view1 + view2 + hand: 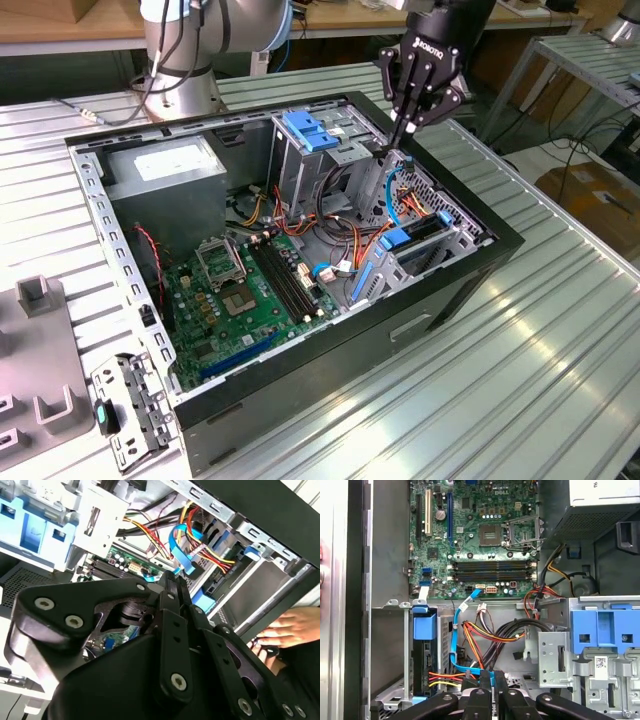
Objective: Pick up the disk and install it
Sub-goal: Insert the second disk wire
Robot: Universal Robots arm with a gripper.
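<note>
A: Where does the work stand?

B: As I judge it, close to finished. The disk (pixel 418 240) already sits in its bay at the corner of the open computer case (pixel 455 290), at about two o'clock from the motherboard (pixel 250 290) in the exterior view. The end effector (pixel 396 143) hangs above the case interior, near the tall grey cage (pixel 300 165) with its blue latch (pixel 308 131), and it carries nothing.

A: And its fingers?

B: Pressed together. In the first wrist view the end effector (pixel 485 677) shows two dark fingertips (pixel 481 680) side by side with hardly a gap, pinching nothing. The second wrist view agrees: the fingers (pixel 172 587) meet at a closed point.

A: So what is left?

B: Little that I can see. The disk (pixel 424 652) has red, yellow and black wires running to one end, so it looks cabled. Whether it is fully latched I cannot tell.

A: Which way does it lie?

B: On edge in the bay. In the first wrist view its long axis runs from twelve to six o'clock, with the blue carrier rail (pixel 424 625) capping the twelve o'clock end and the cables entering nearer six. In the exterior view that axis runs roughly from eight to two o'clock, along the case's side wall.

A: Anything else nearby?

B: A person's hand (pixel 287 630) rests at the outer edge of the case in the second wrist view. The case stands on a ribbed metal table (pixel 560 360).
</note>
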